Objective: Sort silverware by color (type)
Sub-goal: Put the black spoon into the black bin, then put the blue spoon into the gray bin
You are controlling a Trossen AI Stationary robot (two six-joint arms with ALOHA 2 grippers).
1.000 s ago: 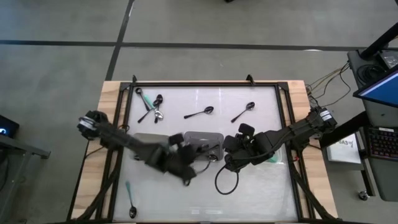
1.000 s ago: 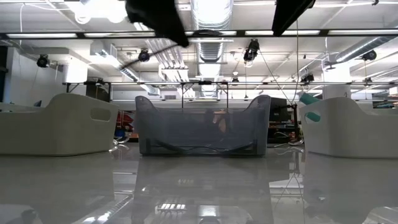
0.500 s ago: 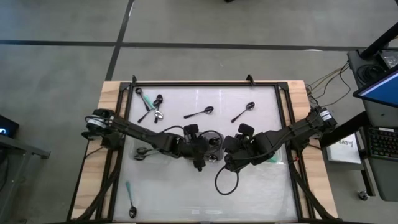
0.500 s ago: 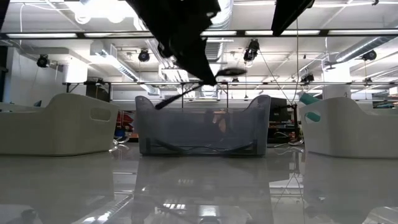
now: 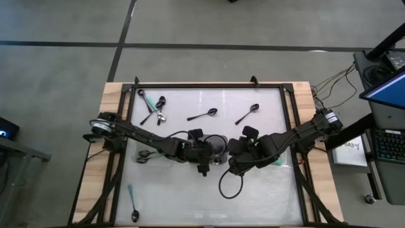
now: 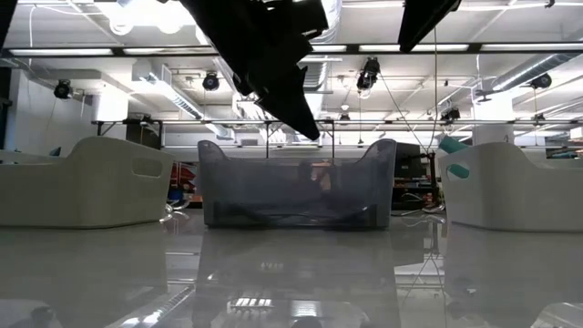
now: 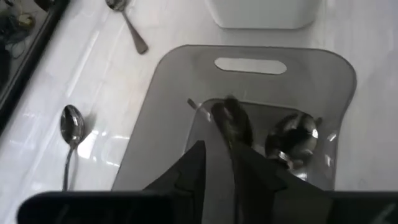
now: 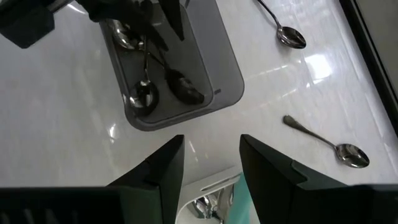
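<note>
My left gripper (image 7: 219,148) hangs over the grey tray (image 7: 323,68) at the table's middle, its fingers a narrow gap apart with nothing between them. A black spoon (image 8: 186,90) lies in that tray next to silver spoons (image 8: 142,93). My right gripper (image 8: 211,140) waits open just right of the grey tray (image 5: 219,140), holding nothing. Loose silverware lies flat on the table: black spoons (image 5: 202,115) (image 5: 248,114) at the far side, a silver one (image 5: 144,155) at the left, and a mint one (image 5: 131,190) near the front left.
In the low view, white trays (image 6: 82,182) (image 6: 510,182) stand either side of the grey one, and mint spoon handles (image 6: 451,146) stick out of the right one. A mint spoon and a black spoon (image 5: 152,104) lie at the far left corner. A black frame (image 5: 209,86) edges the table.
My left gripper has swung toward the table's right and down, carrying a black spoon over the grey tray. Its fingers have parted a little and the spoon has dropped from them into the tray. My right arm has kept still.
</note>
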